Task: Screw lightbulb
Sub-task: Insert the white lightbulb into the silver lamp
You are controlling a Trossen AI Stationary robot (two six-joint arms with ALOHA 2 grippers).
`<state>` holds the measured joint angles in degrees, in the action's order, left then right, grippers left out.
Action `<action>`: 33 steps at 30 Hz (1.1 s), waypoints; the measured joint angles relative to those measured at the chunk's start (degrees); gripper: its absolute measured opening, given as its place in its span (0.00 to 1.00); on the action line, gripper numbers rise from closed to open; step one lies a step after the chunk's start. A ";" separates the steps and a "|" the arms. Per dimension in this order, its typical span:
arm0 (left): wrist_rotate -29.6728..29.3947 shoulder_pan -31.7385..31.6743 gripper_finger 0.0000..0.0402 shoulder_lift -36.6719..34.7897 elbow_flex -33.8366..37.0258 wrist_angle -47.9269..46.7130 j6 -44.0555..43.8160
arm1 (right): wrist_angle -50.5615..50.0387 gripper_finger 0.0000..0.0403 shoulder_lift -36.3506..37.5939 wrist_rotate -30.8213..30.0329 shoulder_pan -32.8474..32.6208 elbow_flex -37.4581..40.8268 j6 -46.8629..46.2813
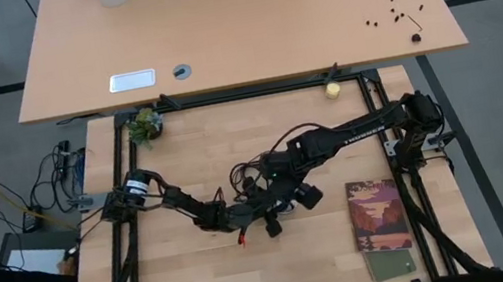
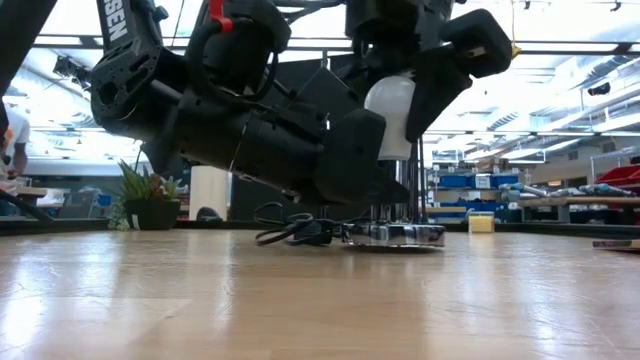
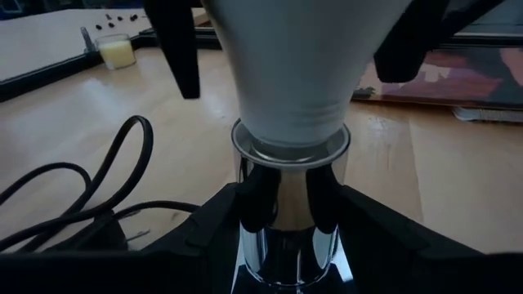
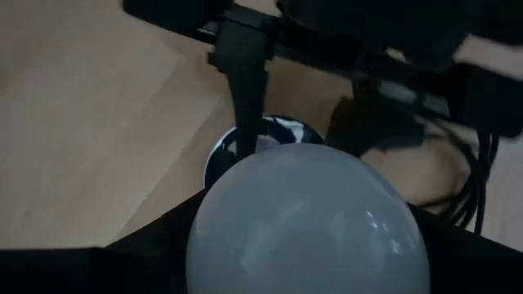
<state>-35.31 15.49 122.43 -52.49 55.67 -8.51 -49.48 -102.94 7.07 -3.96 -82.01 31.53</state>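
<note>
Lightbulb (image 2: 390, 105) seated in socket (image 3: 290, 212)
Right gripper (image 2: 425, 75) clasps the bulb from above; left gripper (image 3: 290, 245) is closed around the chrome socket.

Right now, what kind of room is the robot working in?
Probably a workshop or robotics lab: shelves with blue storage bins stand behind the table, a second desk carries scattered small screws, and overhead light strips run across a big open ceiling.

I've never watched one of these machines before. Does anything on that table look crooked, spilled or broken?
Nothing stands out. The lightbulb sits straight in the silver socket, held between both claws, and the black cord simply trails loose across the table.
</note>
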 joint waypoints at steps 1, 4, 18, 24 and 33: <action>-0.20 0.00 0.46 -0.02 -0.02 -0.17 -0.49 | -0.02 0.68 0.00 -0.44 -0.03 0.00 -1.77; -1.32 0.00 0.46 -0.02 -0.02 -0.36 -0.90 | -0.04 0.68 -0.02 -1.61 -0.04 0.00 -7.43; -4.97 0.00 0.46 -0.07 -0.04 -0.51 -4.06 | 0.60 0.68 -0.02 -7.07 -0.58 0.02 -30.69; -5.74 0.00 0.46 -0.11 -0.04 -0.51 -6.53 | 0.34 0.68 -0.02 -12.41 -1.92 0.02 -41.99; -7.08 0.00 0.46 -0.13 -0.04 -0.36 -6.87 | 0.84 0.68 -0.04 -14.89 -2.50 0.06 -55.97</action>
<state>-42.39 15.49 122.30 -52.53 55.31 -15.38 -48.64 -102.98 -7.81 -6.46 -81.95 -24.45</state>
